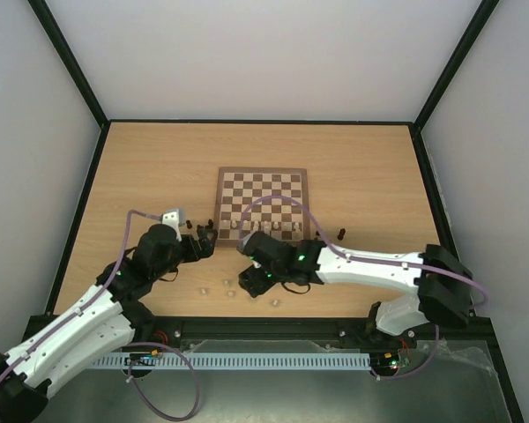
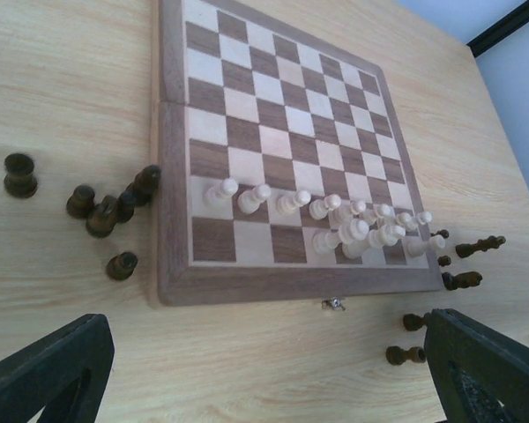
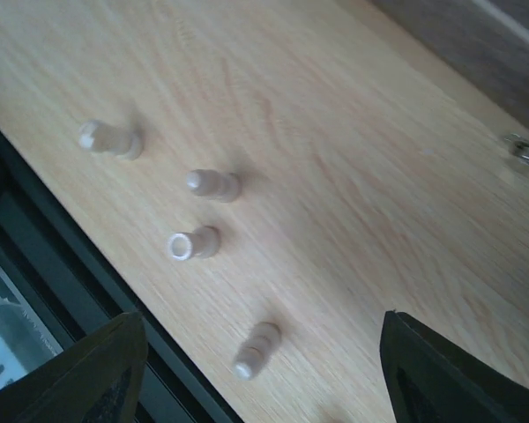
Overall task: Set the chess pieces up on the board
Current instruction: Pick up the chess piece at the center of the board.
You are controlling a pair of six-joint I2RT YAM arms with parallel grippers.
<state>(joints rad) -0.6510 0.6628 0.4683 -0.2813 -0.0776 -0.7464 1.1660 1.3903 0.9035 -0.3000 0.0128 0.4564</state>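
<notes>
Right gripper (image 3: 260,330), jaws apart, hangs over pale chess pieces (image 3: 213,183)

Middle of the surface (image 1: 159,159): board (image 1: 262,181). On its two nearest rows, standing pieces (image 2: 335,211). Just left of the board, on the surface, a loose cluster (image 2: 101,211); off the near right corner, scattered pieces (image 2: 463,264). Between board and front edge, five stray pieces (image 3: 207,185), apart from one another. Left pincer (image 1: 203,236) beside the near left corner, right pincer (image 1: 251,280) over the strays.
</notes>
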